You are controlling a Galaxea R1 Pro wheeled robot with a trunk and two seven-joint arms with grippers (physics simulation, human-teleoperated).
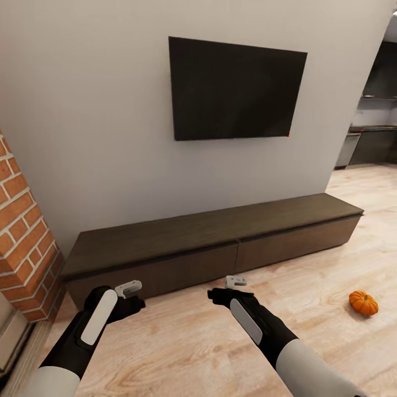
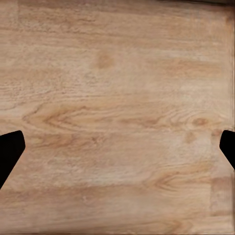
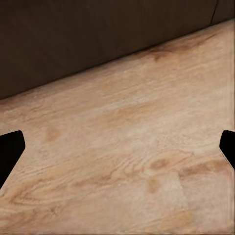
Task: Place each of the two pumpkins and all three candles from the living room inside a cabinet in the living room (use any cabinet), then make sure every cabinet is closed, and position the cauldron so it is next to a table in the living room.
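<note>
Nearest the head camera, both arms reach forward over the light wooden floor (image 1: 193,336), black forearms with white upper sections. The left gripper (image 1: 130,288) hangs above the floor just in front of the left end of the cabinet (image 1: 220,242); the right gripper (image 1: 236,281) hangs above the floor near the seam between the two cabinet fronts. In each wrist view the two dark fingertips (image 2: 9,152) (image 3: 10,149) sit at opposite edges of the picture with bare floor between them, so both sets of jaws stand wide apart and hold nothing. The right wrist view also takes in the dark lower face of the cabinet (image 3: 98,39) meeting the floor. The cabinet is long, low and dark brown, set against the grey wall, its two visible fronts flush and closed. One pumpkin (image 1: 363,302) lies on the floor at the near right, well apart from the right gripper and in front of the cabinet's right half. A black television (image 1: 236,88) hangs on the wall above the cabinet. A brick column (image 1: 22,242) stands at the left. Dark kitchen units (image 1: 375,140) show at the far right.
</note>
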